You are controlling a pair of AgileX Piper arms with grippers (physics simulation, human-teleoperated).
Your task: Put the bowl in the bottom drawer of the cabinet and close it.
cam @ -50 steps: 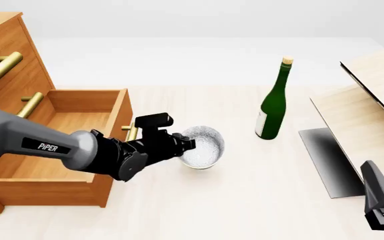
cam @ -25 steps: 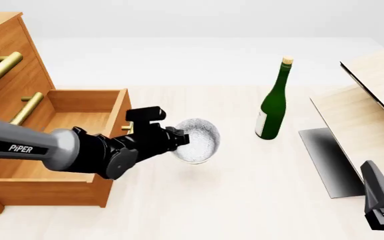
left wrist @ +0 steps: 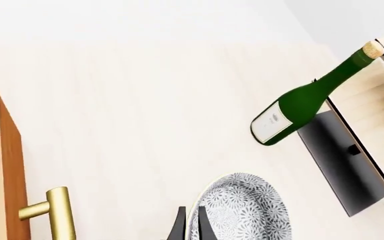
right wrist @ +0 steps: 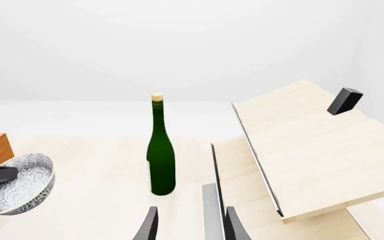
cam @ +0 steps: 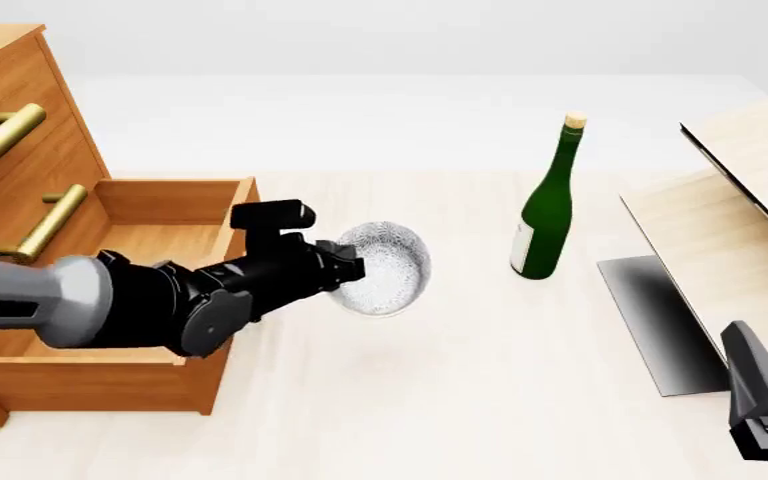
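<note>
My left gripper (cam: 348,270) is shut on the rim of the speckled white-grey bowl (cam: 391,266) and holds it tilted above the table, just right of the open bottom drawer (cam: 157,240). The left wrist view shows the bowl (left wrist: 245,210) pinched between the fingertips (left wrist: 178,229), with the drawer's brass handle (left wrist: 60,215) beside it. The orange-brown cabinet (cam: 17,110) stands at the far left. At the near right, my right gripper (cam: 764,400) rests low; its fingers (right wrist: 148,225) are spread open with nothing between them. From that wrist view the bowl (right wrist: 15,185) hangs off to the side.
A green corked bottle (cam: 546,215) stands upright right of the bowl. A pale wood slanted structure (cam: 738,220) with a dark panel (cam: 651,315) at its foot fills the right side. The two upper drawers' brass handles (cam: 4,140) stick out above the open drawer.
My left gripper has carried the bowl up off the table and leftward toward the open drawer, tilting it more. The right arm has not moved.
</note>
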